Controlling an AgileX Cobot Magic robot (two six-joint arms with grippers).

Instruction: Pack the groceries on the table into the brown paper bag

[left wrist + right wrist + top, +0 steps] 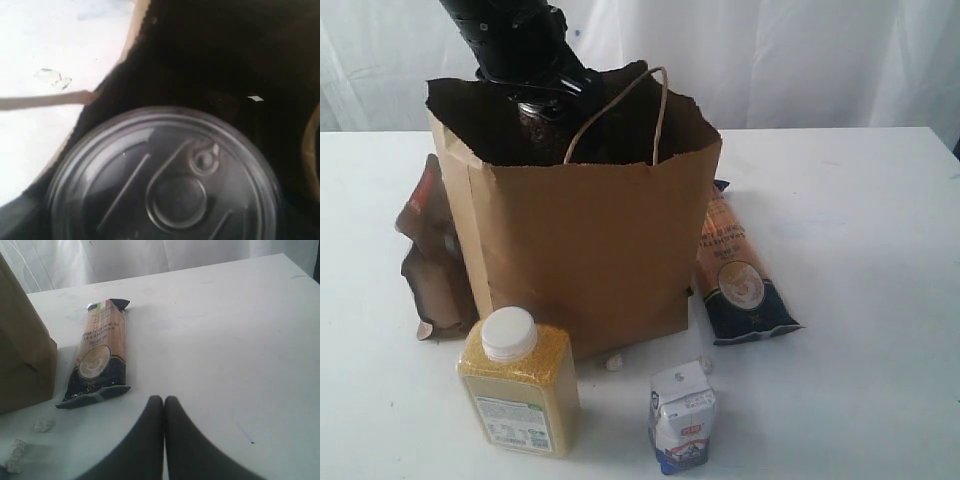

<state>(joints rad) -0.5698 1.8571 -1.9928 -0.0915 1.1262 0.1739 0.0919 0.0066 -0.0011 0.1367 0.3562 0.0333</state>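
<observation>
Exterior: my left arm (515, 40) stood in the mouth of the brown paper bag (590, 250), centre frame on the table (860, 250), with the left gripper in view above the front rim.

Left wrist: the silver-lidded clear can (165, 185) filled the lower frame, inside the bag. It was grasped. I judged it best to set it upright on the bag floor, clear of the wall.

Right wrist: the right gripper (164, 407) sat clenched and empty at lower centre. The long orange-navy packet (97, 360) lay left of centre.
</observation>
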